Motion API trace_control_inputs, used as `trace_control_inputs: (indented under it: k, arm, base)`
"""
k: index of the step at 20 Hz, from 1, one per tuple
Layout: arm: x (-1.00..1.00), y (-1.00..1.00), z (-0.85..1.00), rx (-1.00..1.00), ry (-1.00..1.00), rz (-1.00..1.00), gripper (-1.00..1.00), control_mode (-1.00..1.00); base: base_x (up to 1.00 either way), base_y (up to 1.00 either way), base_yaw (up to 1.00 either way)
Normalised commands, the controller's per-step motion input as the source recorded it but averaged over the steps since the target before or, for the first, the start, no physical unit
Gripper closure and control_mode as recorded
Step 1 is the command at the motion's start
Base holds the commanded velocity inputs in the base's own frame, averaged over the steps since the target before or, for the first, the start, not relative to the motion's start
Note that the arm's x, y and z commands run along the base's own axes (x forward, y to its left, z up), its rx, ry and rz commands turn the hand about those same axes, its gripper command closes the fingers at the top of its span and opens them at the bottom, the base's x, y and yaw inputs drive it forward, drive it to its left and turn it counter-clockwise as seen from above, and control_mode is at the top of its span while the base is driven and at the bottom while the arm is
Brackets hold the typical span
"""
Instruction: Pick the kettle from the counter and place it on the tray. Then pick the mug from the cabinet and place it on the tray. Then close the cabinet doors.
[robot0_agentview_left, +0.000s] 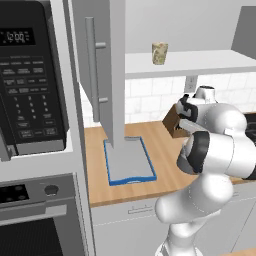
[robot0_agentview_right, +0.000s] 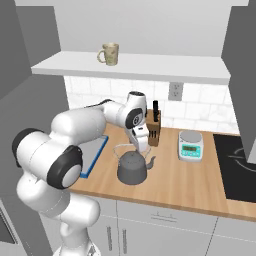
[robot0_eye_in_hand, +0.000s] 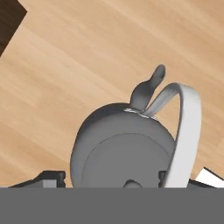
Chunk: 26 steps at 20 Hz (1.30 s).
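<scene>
I have the claw (robot0_agentview_right: 140, 148) right over the kettle (robot0_agentview_right: 132, 167), jaws apart either side, nothing gripped. Kettle sits on the bench (robot0_agentview_right: 190, 180) below; tray (robot0_agentview_left: 128, 161) bare, mug (robot0_agentview_right: 109, 54) shelved above, doors open.

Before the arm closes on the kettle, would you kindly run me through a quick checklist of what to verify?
1. Kettle upright on the counter: ok.
2. Gripper directly above the kettle: ok.
3. Gripper closed on the wire handle: not ok, jaws stand apart.
4. Handle centred between the fingertips: not ok, it sits off to one side.
5. Tray free to receive the kettle: ok.
6. Mug on the cabinet shelf, doors open: ok.
</scene>
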Motion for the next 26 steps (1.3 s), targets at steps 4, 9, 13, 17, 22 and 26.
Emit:
trace_control_inputs:
  k: [4, 9, 13, 17, 22, 26]
  arm:
    - [-0.09, 0.00, -0.17, 0.01, 0.00, 0.00, 1.00, -1.00]
    - [-0.16, 0.01, -0.04, 0.00, 0.00, 0.00, 1.00, -1.00]
    - [-0.22, 0.03, 0.01, 0.00, 0.00, -0.01, 1.00, -1.00]
    - [-0.30, 0.02, 0.18, 0.00, 0.00, -0.02, 1.00, -1.00]
    - [-0.35, 0.10, 0.36, 0.00, -0.01, -0.01, 1.00, -1.00]
    - [-0.29, 0.33, 0.31, 0.00, -0.05, 0.00, 1.00, -1.00]
  base:
    - [0.00, 0.00, 0.00]
    - [0.00, 0.00, 0.00]
    - [0.00, 0.00, 0.00]
    - [0.00, 0.00, 0.00]
    - [0.00, 0.00, 0.00]
    - [0.00, 0.00, 0.00]
